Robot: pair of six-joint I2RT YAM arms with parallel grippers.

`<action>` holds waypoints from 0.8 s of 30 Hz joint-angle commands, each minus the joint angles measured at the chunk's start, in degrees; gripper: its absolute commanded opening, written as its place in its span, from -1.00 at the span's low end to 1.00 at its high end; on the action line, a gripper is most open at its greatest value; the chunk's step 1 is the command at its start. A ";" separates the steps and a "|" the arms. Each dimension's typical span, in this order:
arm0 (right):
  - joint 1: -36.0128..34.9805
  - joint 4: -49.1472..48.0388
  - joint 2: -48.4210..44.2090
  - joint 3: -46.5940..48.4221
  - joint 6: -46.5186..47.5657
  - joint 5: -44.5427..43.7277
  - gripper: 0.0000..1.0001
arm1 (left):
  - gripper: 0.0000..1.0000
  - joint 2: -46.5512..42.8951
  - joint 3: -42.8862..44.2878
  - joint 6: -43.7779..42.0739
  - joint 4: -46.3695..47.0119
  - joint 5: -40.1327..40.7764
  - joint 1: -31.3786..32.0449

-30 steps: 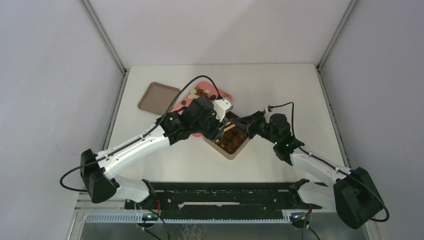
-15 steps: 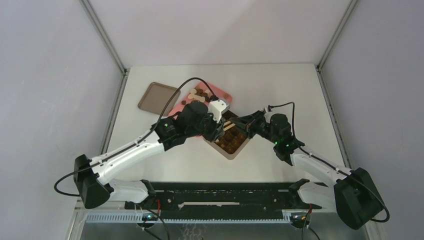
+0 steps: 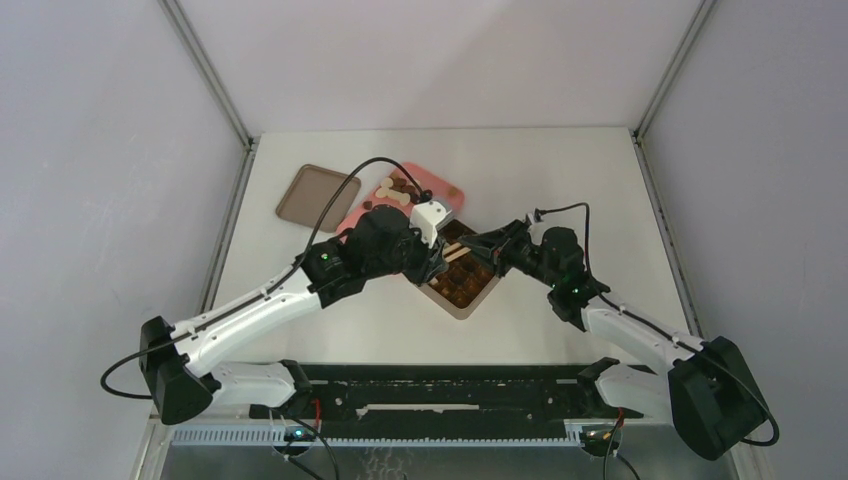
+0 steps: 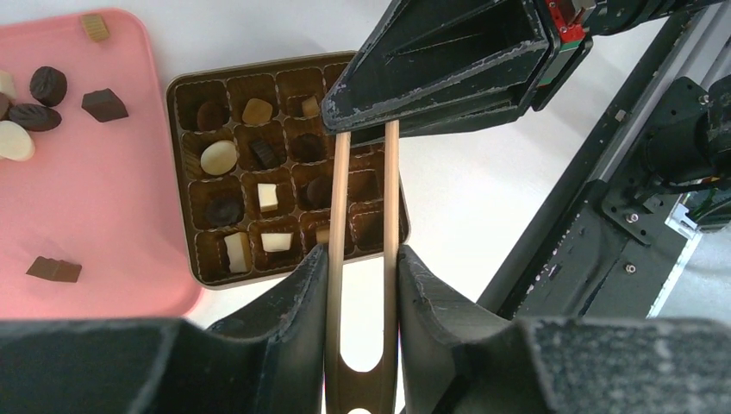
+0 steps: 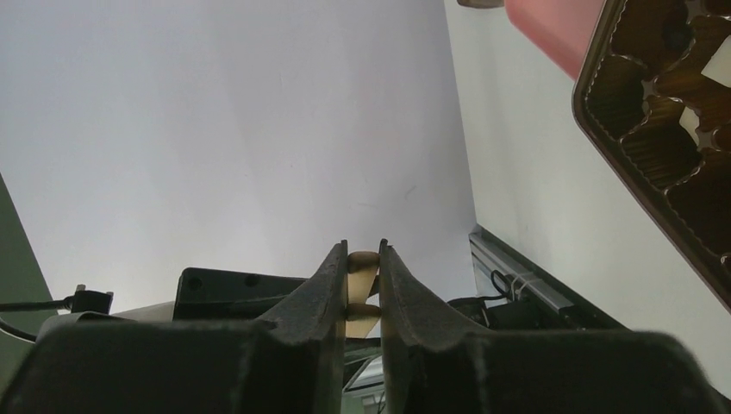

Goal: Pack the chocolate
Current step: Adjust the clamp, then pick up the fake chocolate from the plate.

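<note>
- Where the left wrist view looks down, the left gripper [image 4: 362,254] pinches both arms of the wooden tongs [image 4: 338,198] above the tin [image 4: 365,185].
- Right wrist view shows the right gripper [image 5: 363,247] clamped on them.
- Chocolate [image 4: 219,157] sits in tin cells and on the pink tray [image 4: 129,216].

Pale grey walls [image 3: 440,60] stand behind and beside the white table [image 3: 560,170], metal posts [image 3: 205,70] at its far corners
</note>
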State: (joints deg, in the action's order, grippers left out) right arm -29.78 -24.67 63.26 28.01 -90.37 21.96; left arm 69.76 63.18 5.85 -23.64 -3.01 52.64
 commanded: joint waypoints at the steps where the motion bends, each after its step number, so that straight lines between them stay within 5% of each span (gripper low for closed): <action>1: 1.31 0.80 -3.14 0.50 4.66 2.02 -0.36 | -0.47 -0.55 1.62 1.65 1.77 2.84 -0.69; 5: 4.41 10.26 -7.90 2.79 11.48 0.83 0.03 | -0.46 0.04 2.61 2.42 -1.48 6.88 -1.31; 11: 13.71 26.75 -16.91 4.07 22.27 -0.81 0.35 | -0.41 2.41 6.40 2.52 -9.83 12.09 -3.26; 24: 37.01 56.73 -30.27 12.83 54.15 -4.55 0.68 | -0.34 10.01 11.97 5.59 -23.99 13.64 -15.73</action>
State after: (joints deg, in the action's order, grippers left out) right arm 2.96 22.52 35.27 36.77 -49.82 20.38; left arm 77.78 70.94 9.13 -43.07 10.31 40.64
